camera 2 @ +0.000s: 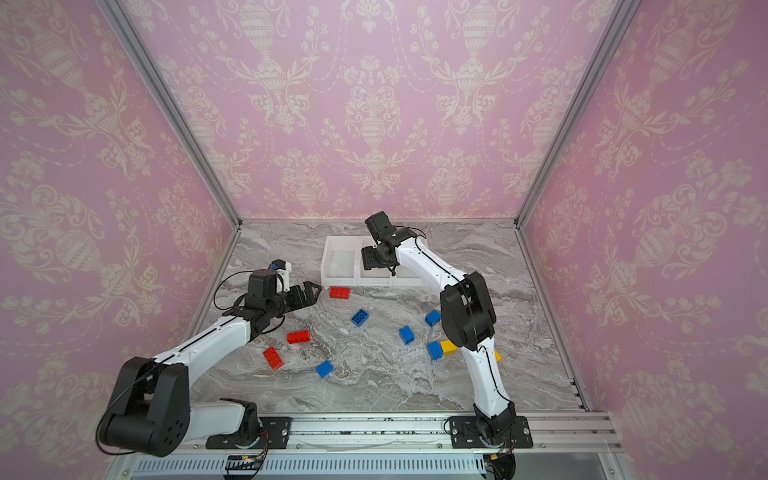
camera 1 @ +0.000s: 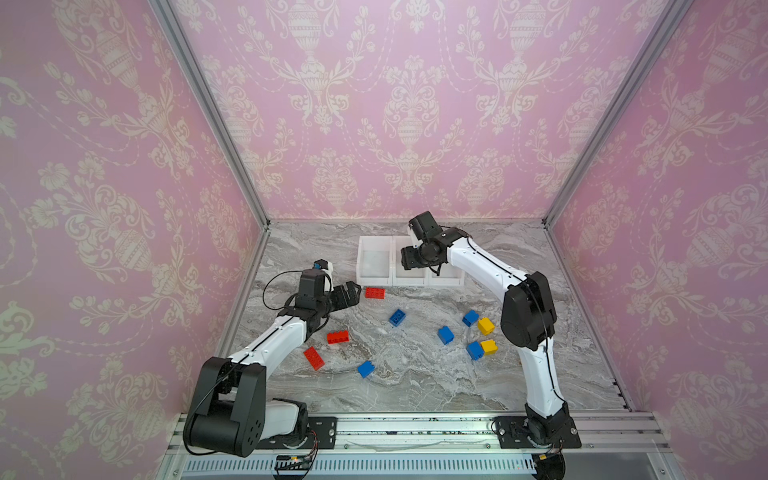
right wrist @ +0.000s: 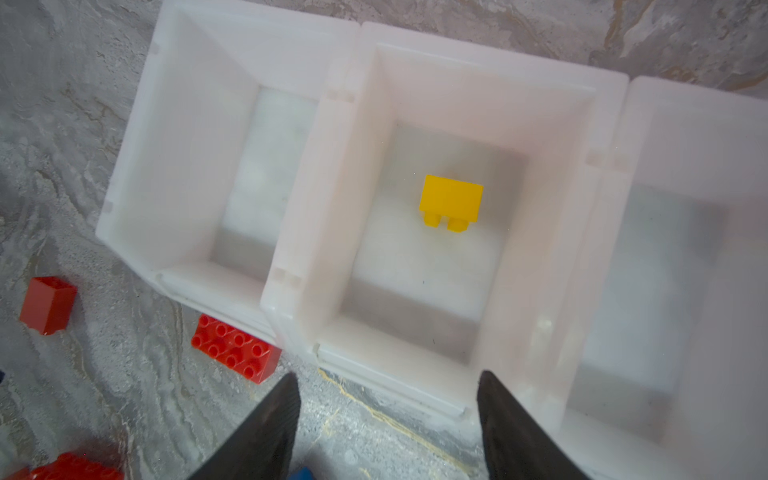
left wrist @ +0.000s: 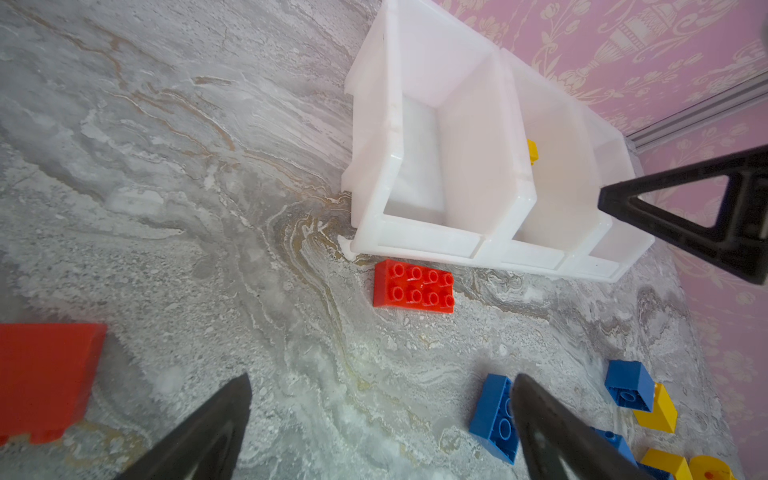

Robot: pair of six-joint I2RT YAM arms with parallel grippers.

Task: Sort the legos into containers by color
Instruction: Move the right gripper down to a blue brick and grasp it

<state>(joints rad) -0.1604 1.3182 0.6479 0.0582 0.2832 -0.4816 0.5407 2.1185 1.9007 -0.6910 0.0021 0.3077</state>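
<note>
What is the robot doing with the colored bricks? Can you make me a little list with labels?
bins: three white, joined in a row
middle bin: one yellow brick inside
red bricks: three on the table
blue bricks: five on the table
loose yellow bricks: at least two
left fingers: open, empty, near a red brick
right fingers: open, empty, above the middle bin

Shiny plastic, dull stone, bare metal
The bricks (left wrist: 413, 286) are glossy moulded plastic; the bins (left wrist: 469, 137) smooth, milky, half-clear plastic; the tabletop (left wrist: 166, 187) looks like matt, grainy marble; the frame rails (camera 1: 415, 426) are pale ribbed metal.
</note>
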